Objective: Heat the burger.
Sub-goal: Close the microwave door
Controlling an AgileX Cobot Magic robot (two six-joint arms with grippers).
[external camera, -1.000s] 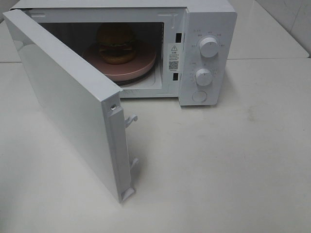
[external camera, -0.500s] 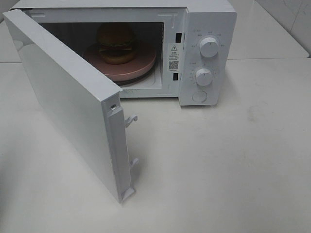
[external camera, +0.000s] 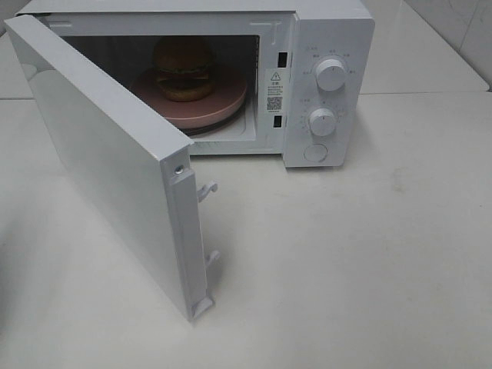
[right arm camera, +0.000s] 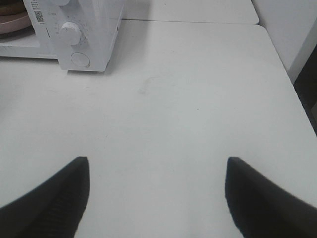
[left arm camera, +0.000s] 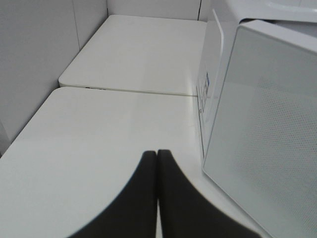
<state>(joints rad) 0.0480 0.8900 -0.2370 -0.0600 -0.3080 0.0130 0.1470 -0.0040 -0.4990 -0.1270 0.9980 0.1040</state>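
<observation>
A white sticker (external camera: pixel 274 89) on the microwave's (external camera: pixel 338 34) front frame, beside the oven opening, carries a warning triangle and a QR code. Its lines of print are too small to read. Faint markings ring the two knobs (external camera: pixel 330 74), and they are also illegible.

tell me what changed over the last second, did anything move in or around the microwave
Nothing visibly changed. The burger sits on the pink plate inside the microwave as before, the door is swung open at the same angle, and no arm has come into the high view.
</observation>
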